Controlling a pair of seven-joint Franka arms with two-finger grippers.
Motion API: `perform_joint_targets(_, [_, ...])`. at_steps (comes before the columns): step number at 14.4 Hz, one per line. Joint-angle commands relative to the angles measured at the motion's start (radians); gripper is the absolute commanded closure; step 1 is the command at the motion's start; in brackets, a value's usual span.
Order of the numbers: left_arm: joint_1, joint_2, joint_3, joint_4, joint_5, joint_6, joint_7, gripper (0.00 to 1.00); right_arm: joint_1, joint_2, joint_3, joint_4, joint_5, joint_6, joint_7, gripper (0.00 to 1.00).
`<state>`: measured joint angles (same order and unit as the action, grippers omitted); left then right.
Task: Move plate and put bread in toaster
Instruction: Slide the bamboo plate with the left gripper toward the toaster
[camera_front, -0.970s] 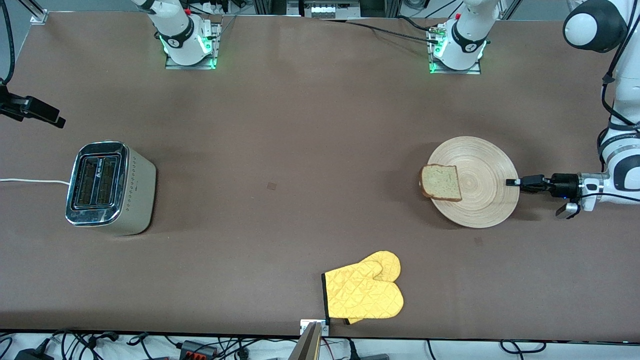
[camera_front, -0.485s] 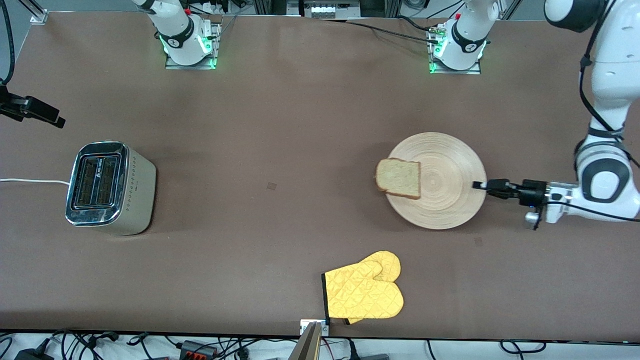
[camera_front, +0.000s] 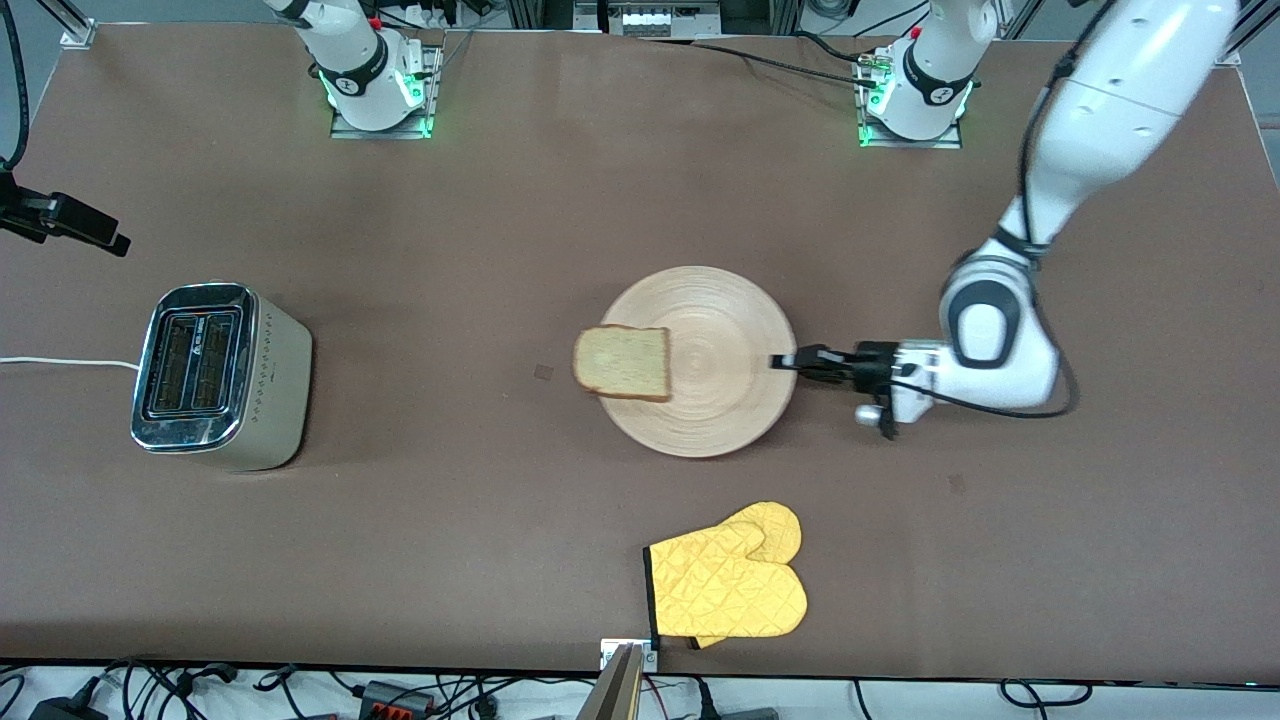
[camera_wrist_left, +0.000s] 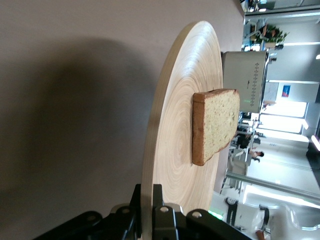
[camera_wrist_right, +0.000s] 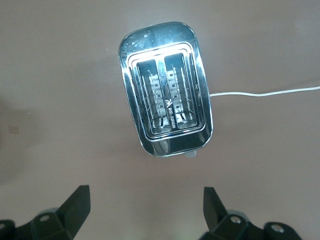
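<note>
Here, the plate (camera_front: 720, 400) was held at its rim by the left gripper (camera_front: 790, 361), its fingers (camera_wrist_left: 162, 220) clamped narrowly on the edge toward the left arm's end of the tabletop (camera_front: 600, 200). The plate was placed near the middle of the tabletop, well apart from the toaster (camera_front: 215, 375). The bread (camera_front: 623, 362) was seen lying on the plate, at the rim on the toaster's side and overhanging it slightly. The toaster was stood toward the right arm's end, both slots empty, its white cord (camera_front: 60, 362) led off the tabletop's end. The right gripper (camera_wrist_right: 145, 207) was held over the toaster, its fingers spread wide and holding nothing. A yellow oven mitt (camera_front: 728, 585) was laid nearer to the front camera than the plate.
</note>
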<state>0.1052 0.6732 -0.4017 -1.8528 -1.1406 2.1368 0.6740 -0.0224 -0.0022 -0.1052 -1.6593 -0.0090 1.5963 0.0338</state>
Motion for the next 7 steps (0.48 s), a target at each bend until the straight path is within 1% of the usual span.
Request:
perform_joint_targets(1, [-0.131, 0.025, -0.009, 0.014, -0.177, 0.11, 0.012, 0.99, -0.011, 0.005, 0.007, 0.015, -0.002, -0.01, -0.012, 0.0])
perform_joint_targets(2, [-0.168, 0.04, -0.009, 0.018, -0.204, 0.165, 0.015, 0.99, -0.011, 0.005, 0.007, 0.015, -0.002, -0.01, -0.012, 0.0])
perform_joint_targets(3, [-0.2, 0.058, -0.009, 0.03, -0.22, 0.193, 0.021, 0.99, -0.011, 0.005, 0.007, 0.015, -0.002, -0.01, -0.012, 0.0])
perform_joint_targets(4, [-0.222, 0.08, -0.009, 0.047, -0.232, 0.195, 0.039, 0.99, -0.011, 0.005, 0.007, 0.015, -0.002, -0.01, -0.012, 0.0])
perform_joint_targets(7, [-0.243, 0.146, -0.009, 0.076, -0.275, 0.196, 0.149, 0.99, -0.011, 0.005, 0.007, 0.015, 0.0, -0.01, -0.012, 0.0])
